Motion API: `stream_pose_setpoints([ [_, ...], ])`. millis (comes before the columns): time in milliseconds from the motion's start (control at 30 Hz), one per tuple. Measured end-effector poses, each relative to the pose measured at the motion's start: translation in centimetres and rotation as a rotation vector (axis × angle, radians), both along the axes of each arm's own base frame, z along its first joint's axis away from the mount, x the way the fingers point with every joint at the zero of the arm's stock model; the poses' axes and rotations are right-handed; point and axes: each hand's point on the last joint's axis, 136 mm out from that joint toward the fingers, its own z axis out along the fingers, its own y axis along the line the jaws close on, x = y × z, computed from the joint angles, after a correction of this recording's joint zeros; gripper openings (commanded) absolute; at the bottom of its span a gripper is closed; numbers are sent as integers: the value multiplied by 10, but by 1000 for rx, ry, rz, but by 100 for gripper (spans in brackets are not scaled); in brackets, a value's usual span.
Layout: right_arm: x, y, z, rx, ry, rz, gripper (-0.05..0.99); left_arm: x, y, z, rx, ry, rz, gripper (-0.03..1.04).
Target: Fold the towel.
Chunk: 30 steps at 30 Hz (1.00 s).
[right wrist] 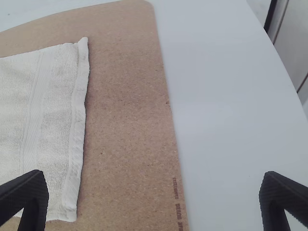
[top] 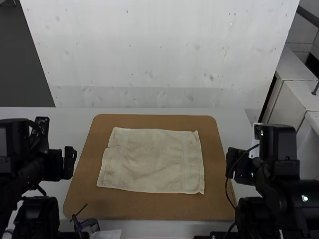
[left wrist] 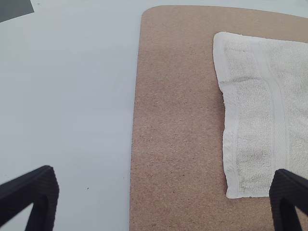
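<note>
High view: A pale towel (top: 154, 162) lies mostly flat on a brown board (top: 144, 208), its long axis running from the left arm (top: 25, 157) toward the right arm (top: 281, 167). A small jog marks its left edge; whether the cloth is one layer or doubled cannot be told. The arms flank the board, neither clearly nearer the towel.

Left wrist view: The left gripper (left wrist: 164, 185), its black fingers spread wide and empty, straddles the board's left edge. The towel lies inward of that edge, its left end toward the finger on the board's side, the direction a first reach would likely take.

Right wrist view: The right gripper (right wrist: 154, 192) is likewise wide open, holding nothing, across the board's right edge. The towel's right end lies inward from there, its short hem running roughly along that edge, a likely line for a matching grasp.
</note>
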Motion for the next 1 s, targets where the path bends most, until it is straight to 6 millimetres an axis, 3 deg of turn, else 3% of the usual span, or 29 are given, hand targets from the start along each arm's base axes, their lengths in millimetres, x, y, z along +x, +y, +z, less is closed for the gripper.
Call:
stream_pose_setpoints([
  [533,0,0,0,1,0,2,96,0,0,0,0,0,0,99],
  [1000,3,8,4,27,-18,36,96,-2,-18,-1,-4,4,-126,98],
])
